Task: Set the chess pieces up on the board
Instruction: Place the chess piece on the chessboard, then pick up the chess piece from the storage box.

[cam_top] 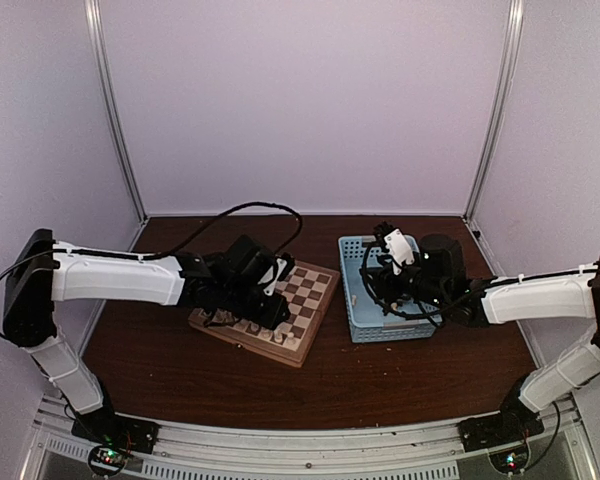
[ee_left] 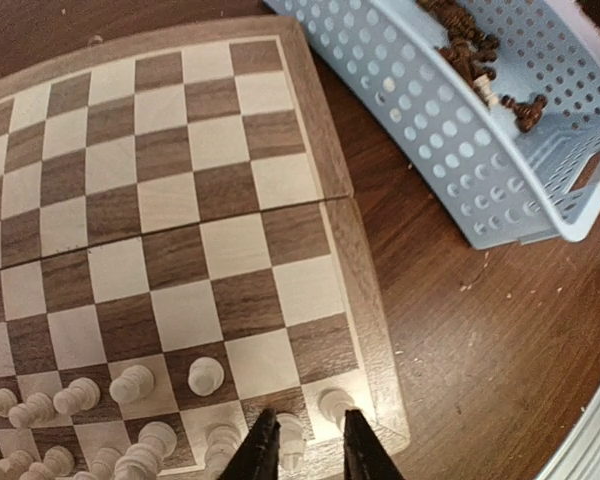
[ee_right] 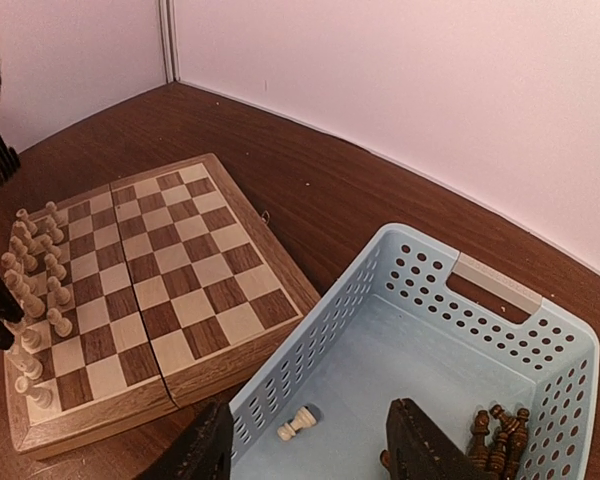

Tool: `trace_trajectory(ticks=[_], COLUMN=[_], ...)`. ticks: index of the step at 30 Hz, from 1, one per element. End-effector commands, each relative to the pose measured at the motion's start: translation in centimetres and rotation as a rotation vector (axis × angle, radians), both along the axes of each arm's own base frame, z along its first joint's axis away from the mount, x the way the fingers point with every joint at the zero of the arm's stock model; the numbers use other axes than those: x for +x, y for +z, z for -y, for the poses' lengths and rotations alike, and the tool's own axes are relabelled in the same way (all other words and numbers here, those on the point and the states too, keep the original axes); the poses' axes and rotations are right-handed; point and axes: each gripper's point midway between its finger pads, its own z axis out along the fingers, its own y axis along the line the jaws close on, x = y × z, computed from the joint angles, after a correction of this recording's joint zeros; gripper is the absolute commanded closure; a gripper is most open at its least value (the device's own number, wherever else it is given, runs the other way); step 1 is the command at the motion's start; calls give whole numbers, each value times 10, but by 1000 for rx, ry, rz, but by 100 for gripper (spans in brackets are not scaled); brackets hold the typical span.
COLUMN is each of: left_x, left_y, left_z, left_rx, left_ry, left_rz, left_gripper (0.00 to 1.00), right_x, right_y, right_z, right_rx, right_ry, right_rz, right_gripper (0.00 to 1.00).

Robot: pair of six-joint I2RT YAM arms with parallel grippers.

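The dark wooden desk carries everything, and the board lies open just left of centre in the overhead view, set at an angle so that both arms can reach it. Just right of it, close but apart, stands the light-blue basket, which serves as the store of unplaced pieces. The left gripper is low over the board's corner at the bottom of its wrist view. Its jaws are only narrowly parted around one white piece on the edge row, and a sliver of gap shows on one side, so it looks unclamped, probably to let the piece stand on its square. The right gripper hangs over the basket with its jaws partly open and nothing between them, apparently lined up above a stray white piece lying on its side on the basket floor. The other white pieces stand in two rough rows along the board's lower left in the left wrist view. The dark pieces sit heaped in the basket's corner at the lower right of the right wrist view, so that side's ranks look unstarted.
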Motion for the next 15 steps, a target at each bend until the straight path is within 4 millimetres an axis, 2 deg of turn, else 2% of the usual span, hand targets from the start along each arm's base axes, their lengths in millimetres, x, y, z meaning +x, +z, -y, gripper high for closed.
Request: trace_trajectory(ticks=[1, 5, 10, 15], left_x=[10, 13, 12, 8], left_y=[59, 87, 114, 129], left_z=[8, 6, -2, -13], left_rx=[-101, -123, -153, -184], left_ry=[0, -5, -1, 17], left_rz=[103, 161, 212, 255], left_gripper=[76, 74, 73, 71], right_x=[5, 4, 2, -2], right_y=[6, 15, 16, 18], right_z=[4, 9, 17, 36], right_rx=[-4, 22, -27, -76], right_ry=[-33, -69, -119, -186], right_rz=[-14, -55, -195, -298], right_gripper=[45, 46, 46, 47])
